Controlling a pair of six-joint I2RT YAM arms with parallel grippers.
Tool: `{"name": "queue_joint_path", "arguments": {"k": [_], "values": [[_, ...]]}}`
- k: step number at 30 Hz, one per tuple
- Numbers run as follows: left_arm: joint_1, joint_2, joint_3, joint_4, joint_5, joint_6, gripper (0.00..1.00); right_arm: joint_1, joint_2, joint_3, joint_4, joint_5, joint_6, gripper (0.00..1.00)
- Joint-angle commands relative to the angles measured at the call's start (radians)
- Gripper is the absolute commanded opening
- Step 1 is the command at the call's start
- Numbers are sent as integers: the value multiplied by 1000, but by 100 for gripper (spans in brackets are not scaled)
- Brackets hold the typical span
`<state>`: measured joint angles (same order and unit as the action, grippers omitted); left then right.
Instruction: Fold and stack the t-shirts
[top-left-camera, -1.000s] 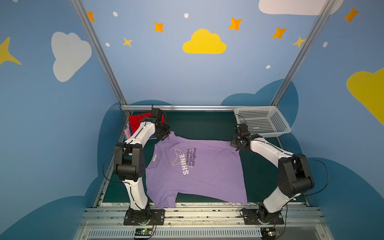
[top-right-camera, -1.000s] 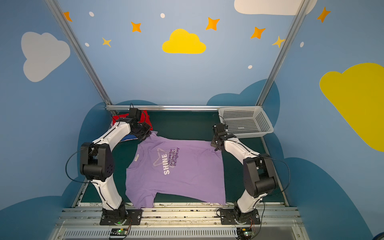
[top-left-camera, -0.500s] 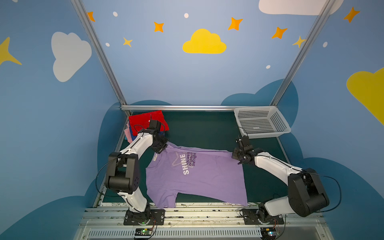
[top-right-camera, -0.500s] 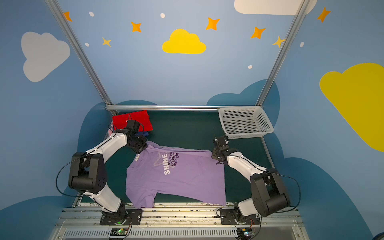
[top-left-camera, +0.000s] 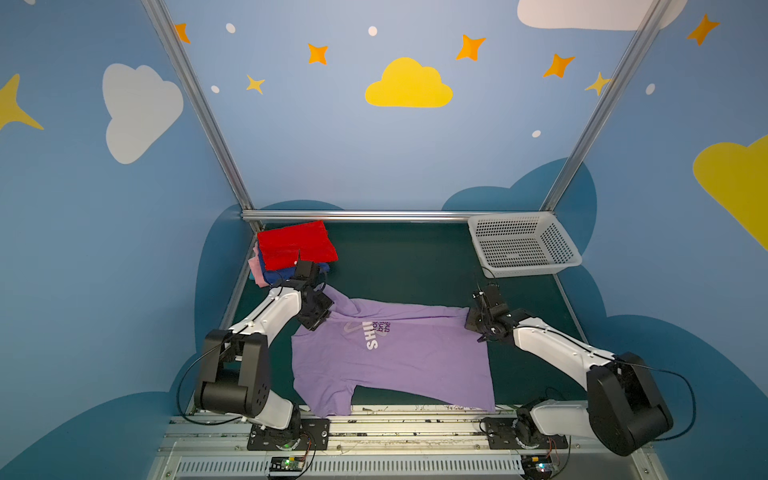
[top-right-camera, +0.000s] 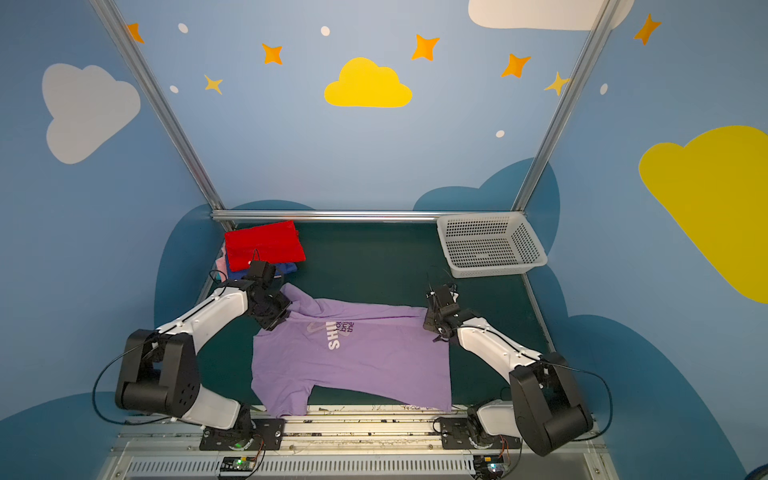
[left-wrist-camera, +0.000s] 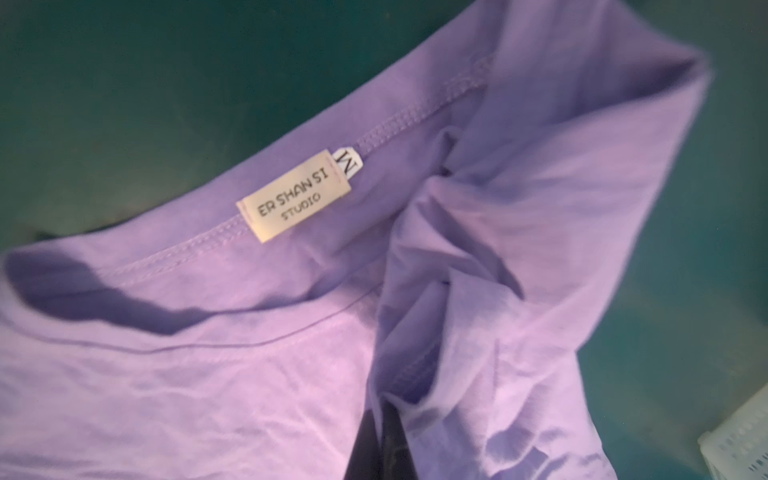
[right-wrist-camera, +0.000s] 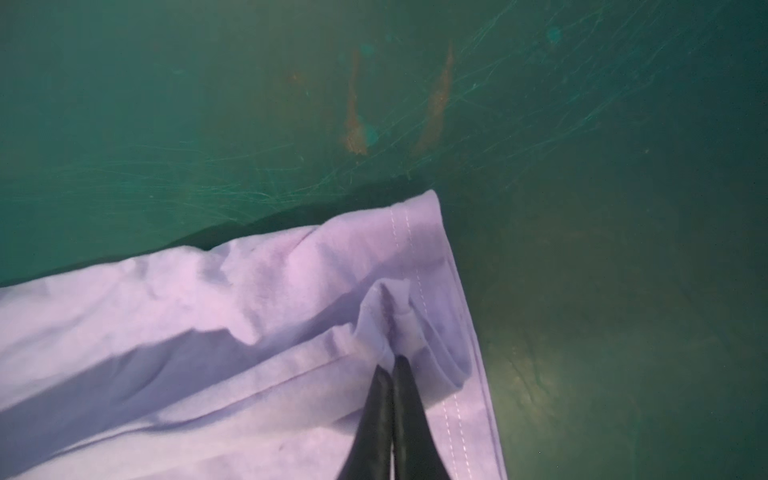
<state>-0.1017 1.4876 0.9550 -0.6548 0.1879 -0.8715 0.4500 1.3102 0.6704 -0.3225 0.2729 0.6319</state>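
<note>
One lavender shirt (top-left-camera: 395, 365), green mat (top-left-camera: 399, 266), blue walls (top-left-camera: 332, 145).

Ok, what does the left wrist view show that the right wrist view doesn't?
Left wrist only: the neck label, collar seam, and a corner of the white basket. Right wrist only: the stitched hem and orange streaks on the green mat. Both: that mat and the lavender t-shirt, pinched in a shut gripper, left gripper and right gripper respectively.
</note>
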Motion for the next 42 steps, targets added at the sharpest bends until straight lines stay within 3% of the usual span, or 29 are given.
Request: {"name": "queue_joint_path", "arguments": {"k": [1, 3, 5, 7, 8, 10, 12, 17, 20, 23, 29, 33, 37, 40, 42], "values": [[0, -55, -35, -59, -58, 6, 4, 8, -39, -42, -52, 34, 16, 0], [0, -69, -59, -68, -65, 5, 4, 11, -51, -61, -55, 29, 28, 2], [-1, -81, -89, -67, -67, 0, 4, 16, -62, -82, -57, 15, 42, 13], [-4, -97, -124, -60, -67, -10, 5, 22, -75, -104, -59, 2, 61, 36], [-6, -104, -138, -59, -66, -12, 8, 25, -85, -112, -61, -9, 69, 44], [-4, -117, -160, -61, -72, -18, 22, 36, -110, -128, -73, -30, 85, 49], [-4, -133, -167, -68, -82, -18, 31, 44, -147, -133, -108, -34, 104, 50], [-5, -172, -103, -117, -119, -5, 37, 47, -301, -136, -185, 19, 106, 42], [-5, -167, -42, -134, -155, 15, 43, 47, -397, -170, -104, 45, 24, 32], [-3, -119, 19, -122, -189, 40, 49, 47, -453, -239, 37, 49, -35, 31], [-3, 48, 125, -5, -136, 71, 57, 46, -344, -195, 24, -11, -43, 30], [-3, 145, 183, 22, -132, 84, 60, 27, -217, -155, 38, 8, -37, 45], [0, 206, 219, 28, -153, 101, 58, -17, -104, -70, 35, -23, -69, 48], [8, 256, 245, 23, -155, 107, 42, -51, -52, -37, 68, -27, -86, 42], [12, 282, 259, 23, -153, 110, 37, -82, -30, -39, 121, -49, -89, 41]]}}
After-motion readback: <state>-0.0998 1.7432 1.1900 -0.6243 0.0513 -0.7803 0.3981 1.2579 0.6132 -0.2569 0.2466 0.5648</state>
